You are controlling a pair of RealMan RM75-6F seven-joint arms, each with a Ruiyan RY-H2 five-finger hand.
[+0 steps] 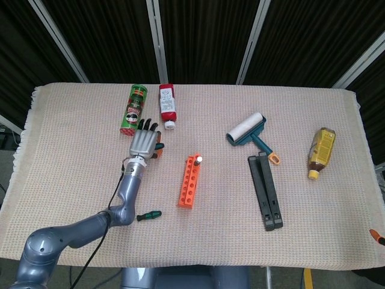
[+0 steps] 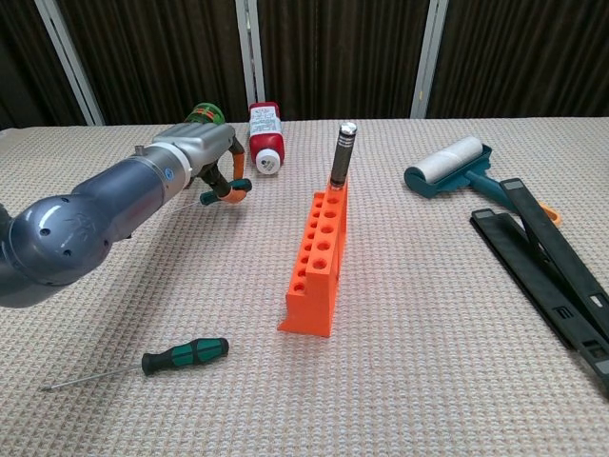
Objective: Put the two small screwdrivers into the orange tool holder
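One surface: the surface [image 1: 72, 180] has a woven tan cloth on it.
Left hand: the left hand [image 1: 143, 142] reaches past the can, fingers curled round a small screwdriver [image 2: 232, 190] with a green handle.
Right hand: only a fingertip shows, at the right edge of the head view.
Tool holder: the orange tool holder [image 1: 189, 182] sits mid surface, with a metal-tipped tool [image 2: 343, 152] upright in its far end.
Other screwdriver: the green screwdriver [image 1: 148, 215] lies flat near the front edge, well apart from the holder.
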